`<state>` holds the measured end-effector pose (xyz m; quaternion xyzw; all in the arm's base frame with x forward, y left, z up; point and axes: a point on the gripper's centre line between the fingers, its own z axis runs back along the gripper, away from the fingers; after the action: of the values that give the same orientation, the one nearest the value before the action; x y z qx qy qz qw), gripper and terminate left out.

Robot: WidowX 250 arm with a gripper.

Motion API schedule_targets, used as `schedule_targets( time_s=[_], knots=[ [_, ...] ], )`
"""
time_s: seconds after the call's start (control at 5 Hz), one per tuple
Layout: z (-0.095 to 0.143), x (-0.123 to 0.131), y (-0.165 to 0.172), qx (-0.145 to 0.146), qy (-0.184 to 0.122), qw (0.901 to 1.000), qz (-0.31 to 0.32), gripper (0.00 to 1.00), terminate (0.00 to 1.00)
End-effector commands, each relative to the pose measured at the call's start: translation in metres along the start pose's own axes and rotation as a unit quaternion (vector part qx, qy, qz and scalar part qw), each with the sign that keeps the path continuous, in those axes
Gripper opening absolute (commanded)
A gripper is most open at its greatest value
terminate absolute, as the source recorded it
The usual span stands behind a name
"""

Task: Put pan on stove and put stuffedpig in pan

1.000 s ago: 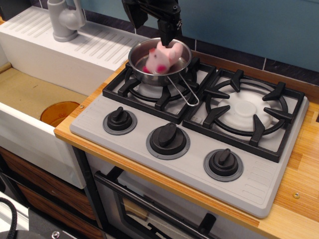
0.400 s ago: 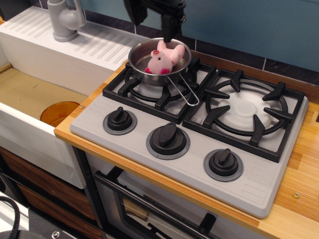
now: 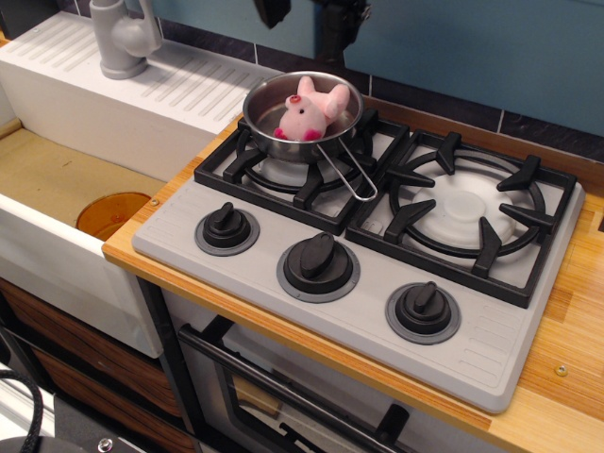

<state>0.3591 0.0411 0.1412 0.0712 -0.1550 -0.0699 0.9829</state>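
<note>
observation.image: my claw (image 3: 307, 17) hangs above the pan, fingers apart, empty.
Pan (image 3: 269, 102): on the stove's (image 3: 245, 269) left rear grate.
Pig (image 3: 309, 110): inside the pan.

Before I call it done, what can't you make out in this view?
- Gripper: cut off by the top edge; jaw state unclear.
- Stuffedpig underside: hidden by the pan wall.
- Left burner of the stove: mostly covered by the pan.
- Faucet: top cropped.
</note>
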Motion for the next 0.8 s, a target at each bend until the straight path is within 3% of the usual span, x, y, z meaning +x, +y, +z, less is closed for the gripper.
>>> schedule_targets(
  time_s=[0.0, 0.4, 0.6],
  knots=[
    [0.0185, 0.0220, -0.0119, 0.003, -0.028, 0.9996, 0.010, 1.00, 0.00],
    [0.0230, 0.0244, -0.0191, -0.004, -0.014, 0.9997, 0.019, 1.00, 0.00],
    [0.0202, 0.0223, -0.0205, 0.023, -0.007, 0.9995, 0.019, 1.00, 0.00]
  ],
)
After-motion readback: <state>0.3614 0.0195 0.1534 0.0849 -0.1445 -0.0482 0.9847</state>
